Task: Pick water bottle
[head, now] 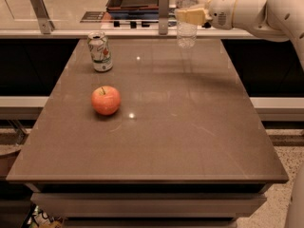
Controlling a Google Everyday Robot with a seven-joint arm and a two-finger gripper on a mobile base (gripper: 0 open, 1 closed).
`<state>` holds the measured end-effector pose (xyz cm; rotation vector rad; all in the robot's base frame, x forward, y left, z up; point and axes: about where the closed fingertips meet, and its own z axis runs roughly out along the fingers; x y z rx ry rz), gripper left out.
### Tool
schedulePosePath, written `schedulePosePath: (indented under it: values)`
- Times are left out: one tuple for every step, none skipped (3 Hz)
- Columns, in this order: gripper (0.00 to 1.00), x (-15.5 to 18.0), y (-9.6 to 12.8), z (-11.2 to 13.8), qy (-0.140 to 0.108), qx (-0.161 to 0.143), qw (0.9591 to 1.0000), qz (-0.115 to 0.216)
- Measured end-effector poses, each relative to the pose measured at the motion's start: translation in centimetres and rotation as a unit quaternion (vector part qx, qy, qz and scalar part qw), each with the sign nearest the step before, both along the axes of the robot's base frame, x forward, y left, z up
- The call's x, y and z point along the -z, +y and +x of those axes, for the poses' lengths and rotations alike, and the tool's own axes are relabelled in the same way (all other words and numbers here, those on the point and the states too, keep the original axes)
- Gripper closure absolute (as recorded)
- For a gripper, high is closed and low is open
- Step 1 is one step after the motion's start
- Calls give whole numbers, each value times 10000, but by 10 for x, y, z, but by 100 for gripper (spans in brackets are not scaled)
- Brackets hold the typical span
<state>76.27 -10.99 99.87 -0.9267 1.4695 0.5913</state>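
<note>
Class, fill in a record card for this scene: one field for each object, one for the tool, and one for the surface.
tool: over the table's far edge, right of centre, shut on the bottle's middle
water bottle: clear, upright, held by the tool
can: upright, far left, untouched
apple: red-orange, stem up, nearer than the can, apart from it
table: brown, glossy top

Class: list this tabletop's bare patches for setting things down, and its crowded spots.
Free: the table's near half and everything right of the apple. Crowded: far-left by the can; far edge, where the end effector grips the water bottle.
</note>
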Motion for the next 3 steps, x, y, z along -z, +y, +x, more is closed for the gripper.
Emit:
schedulePosePath:
  values:
    - [100,-22,2,-3,-269,-34,9996,23]
    - [100,-42,6,-8,-493,-70,9988,-17]
    - [100,-42,6,-8,-493,-71,9988,-17]
